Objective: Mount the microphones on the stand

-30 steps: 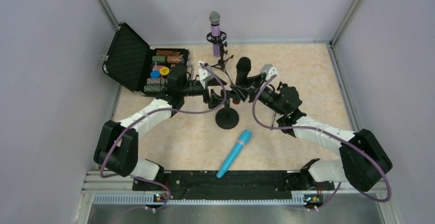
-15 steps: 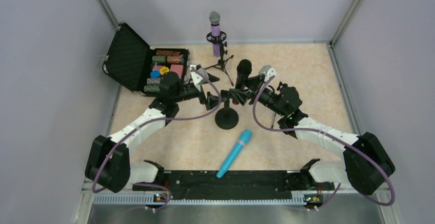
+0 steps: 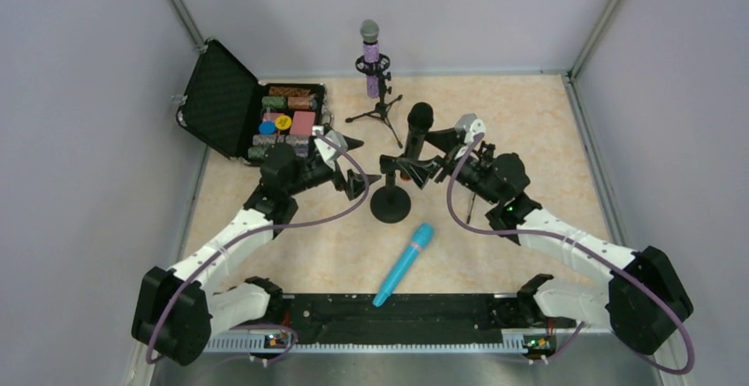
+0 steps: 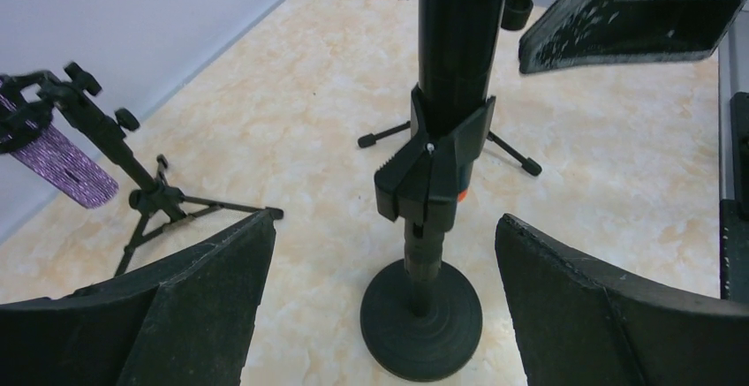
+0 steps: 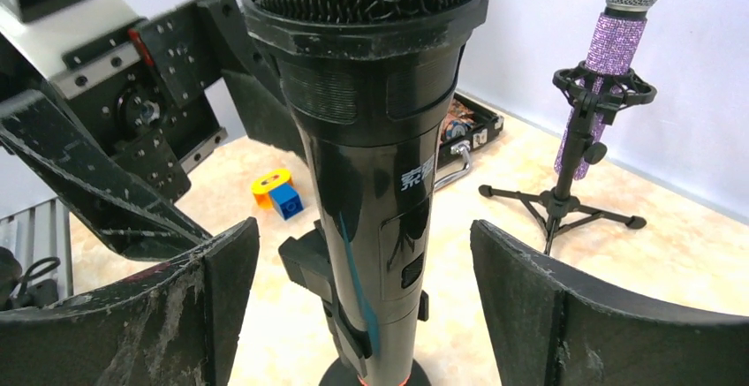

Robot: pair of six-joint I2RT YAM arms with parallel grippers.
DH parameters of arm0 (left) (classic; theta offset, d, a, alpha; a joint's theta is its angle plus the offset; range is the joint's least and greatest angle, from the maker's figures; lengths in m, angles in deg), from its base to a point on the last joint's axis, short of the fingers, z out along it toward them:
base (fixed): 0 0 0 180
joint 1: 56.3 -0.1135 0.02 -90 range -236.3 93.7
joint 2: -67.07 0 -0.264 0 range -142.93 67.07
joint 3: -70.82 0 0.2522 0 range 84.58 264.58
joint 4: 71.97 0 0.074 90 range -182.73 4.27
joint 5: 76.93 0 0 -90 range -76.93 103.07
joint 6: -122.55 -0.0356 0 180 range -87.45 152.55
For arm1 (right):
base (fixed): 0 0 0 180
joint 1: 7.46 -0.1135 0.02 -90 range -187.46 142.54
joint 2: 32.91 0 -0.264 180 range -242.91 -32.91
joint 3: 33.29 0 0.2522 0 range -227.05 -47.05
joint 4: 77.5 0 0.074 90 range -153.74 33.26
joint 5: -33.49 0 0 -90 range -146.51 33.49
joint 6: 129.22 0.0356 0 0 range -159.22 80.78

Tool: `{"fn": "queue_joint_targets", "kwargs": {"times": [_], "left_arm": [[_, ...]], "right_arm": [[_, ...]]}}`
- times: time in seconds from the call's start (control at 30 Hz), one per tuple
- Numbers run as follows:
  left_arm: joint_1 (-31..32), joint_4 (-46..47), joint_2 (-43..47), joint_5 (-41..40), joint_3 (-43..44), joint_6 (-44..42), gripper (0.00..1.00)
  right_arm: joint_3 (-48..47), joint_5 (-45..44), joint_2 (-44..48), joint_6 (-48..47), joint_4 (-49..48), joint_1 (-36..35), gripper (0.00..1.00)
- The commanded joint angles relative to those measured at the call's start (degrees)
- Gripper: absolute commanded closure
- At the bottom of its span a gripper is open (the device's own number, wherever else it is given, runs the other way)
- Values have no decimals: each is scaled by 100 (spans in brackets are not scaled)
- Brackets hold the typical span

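The black microphone point(image 3: 418, 130) stands upright, clipped in the round-based stand point(image 3: 390, 203). My right gripper point(image 3: 427, 156) is open with a finger on each side of the black microphone point(image 5: 380, 139) and a gap on both sides. My left gripper point(image 3: 353, 163) is open to the left of the stand, and its jaws frame the stand's clip point(image 4: 433, 170) and base point(image 4: 422, 315) from a distance. The purple microphone point(image 3: 370, 55) sits in a tripod stand point(image 3: 378, 110) at the back. The light blue microphone point(image 3: 404, 262) lies flat on the table near the front.
An open black case point(image 3: 221, 99) with coloured pieces stands at the back left. Yellow and blue toy blocks point(image 5: 278, 192) lie near it. Thin tripod legs point(image 4: 521, 161) show on the table behind the round-based stand. Grey walls close in the table on three sides.
My right gripper has opened and let go of the black microphone, which stays in the clip. My left arm has drawn back to the left, away from the stand.
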Motion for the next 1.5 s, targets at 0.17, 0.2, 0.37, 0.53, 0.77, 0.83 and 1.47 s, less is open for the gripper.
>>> {"fn": "queue_joint_targets", "kwargs": {"times": [0.17, 0.2, 0.37, 0.53, 0.77, 0.83, 1.47], "left_arm": [[-4, -30, 106, 269, -548, 122, 1], [2, 16, 75, 287, -597, 171, 2], [4, 594, -122, 330, -877, 485, 2], [11, 1530, -465, 301, -1121, 929, 3], [11, 2816, -1047, 474, -1189, 1209, 6], [12, 2948, -1245, 504, -1117, 1236, 6], [12, 6483, -3357, 1222, -569, 2449, 38]], "right_arm": [[133, -40, 790, -30, 747, -84, 9], [165, -44, 859, -25, 835, -83, 8], [405, -130, 1107, 60, 993, -83, 8], [488, -93, 1138, 168, 1016, -83, 8], [455, -44, 1117, 269, 1040, -80, 8], [462, -19, 1104, 285, 1009, -84, 8], [458, -213, 1112, 413, 974, -84, 8]]}}
